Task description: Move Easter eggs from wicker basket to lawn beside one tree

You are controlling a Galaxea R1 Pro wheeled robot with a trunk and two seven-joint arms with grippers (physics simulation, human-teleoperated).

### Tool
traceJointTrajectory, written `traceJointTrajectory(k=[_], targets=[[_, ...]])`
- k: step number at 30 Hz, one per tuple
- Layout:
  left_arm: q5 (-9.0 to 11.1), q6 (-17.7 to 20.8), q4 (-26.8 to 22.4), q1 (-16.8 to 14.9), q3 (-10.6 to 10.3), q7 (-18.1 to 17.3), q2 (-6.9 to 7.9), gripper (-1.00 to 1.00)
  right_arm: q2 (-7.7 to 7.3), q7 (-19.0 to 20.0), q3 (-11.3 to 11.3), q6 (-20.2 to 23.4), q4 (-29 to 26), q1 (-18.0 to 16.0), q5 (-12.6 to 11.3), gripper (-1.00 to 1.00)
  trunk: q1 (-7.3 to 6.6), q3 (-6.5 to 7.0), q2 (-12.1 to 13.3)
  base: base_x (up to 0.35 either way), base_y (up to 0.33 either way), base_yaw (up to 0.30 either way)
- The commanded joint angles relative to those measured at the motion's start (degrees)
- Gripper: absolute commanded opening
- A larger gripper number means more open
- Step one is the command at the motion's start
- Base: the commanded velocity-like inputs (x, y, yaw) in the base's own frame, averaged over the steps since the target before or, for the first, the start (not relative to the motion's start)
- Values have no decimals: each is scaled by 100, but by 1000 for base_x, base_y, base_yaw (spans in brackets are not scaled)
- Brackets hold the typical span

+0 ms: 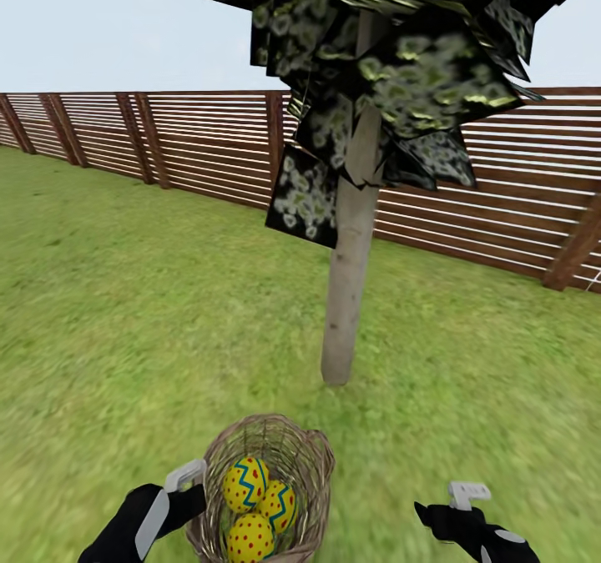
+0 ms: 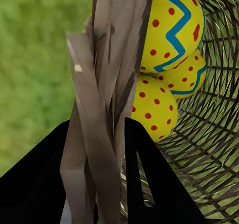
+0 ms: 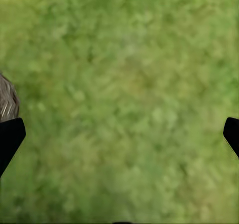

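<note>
Wicker rim of the basket [image 1: 265, 486] is pinched by the left end effector [image 2: 94, 149], keeping three eggs [image 1: 258, 506] near the tree [image 1: 351, 279], while the right end effector [image 3: 119, 134] hangs spread over the lawn [image 1: 125, 313].

We see the lawn [image 1: 125, 313] running broad and green from near us to the fence [image 1: 209, 142] at the far side. A tree [image 1: 346, 296] stands on the grass, slightly right of center. Nearer than its trunk, a wicker basket [image 1: 313, 463] holds three eggs [image 1: 255, 505], gripped at its left rim.
</note>
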Motion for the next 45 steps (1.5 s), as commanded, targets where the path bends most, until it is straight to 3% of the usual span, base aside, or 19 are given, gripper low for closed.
traceJointTrajectory(k=[1, 11, 12, 15, 17, 25, 41, 45], targets=[[72, 33, -8, -3, 21, -10, 0, -100, 3, 48, -19, 28, -11, -3, 52, 100, 3, -5, -3, 327, 0, 0], [72, 32, 0, 0, 21, -10, -1, -100, -9, 155, -23, 28, -18, -3, 42, 100, 3, -5, -3, 328, 0, 0], [72, 32, 0, -1, 21, -10, -1, -100, -14, 376, -30, 29, -23, -3, 38, 100, 3, -5, -3, 328, 0, 0], [72, 31, 0, 2, 21, -10, -3, -100, -24, 1583, -57, 29, -9, -3, 11, 100, 3, -5, -3, 328, 0, 0], [72, 28, 0, 2, 21, -10, -1, -100, -26, 1800, -62, 29, -8, -3, 1, 100, 3, -5, -3, 328, 0, 0], [81, 33, 0, 2, 24, -10, -1, -100, -5, 1824, -63, 29, -8, -3, 26, 100, 3, -5, -3, 123, 0, 0], [72, 33, 0, 1, 19, -10, -3, -100, -5, 1824, -63, 29, -8, -3, 26, 100, 355, -293, -645, 0, 0, 0], [72, 33, 0, 4, 19, -10, -3, -100, -5, 1824, -63, 29, -8, -3, 26, 100, 355, -293, -645, 0, 0, 0]])
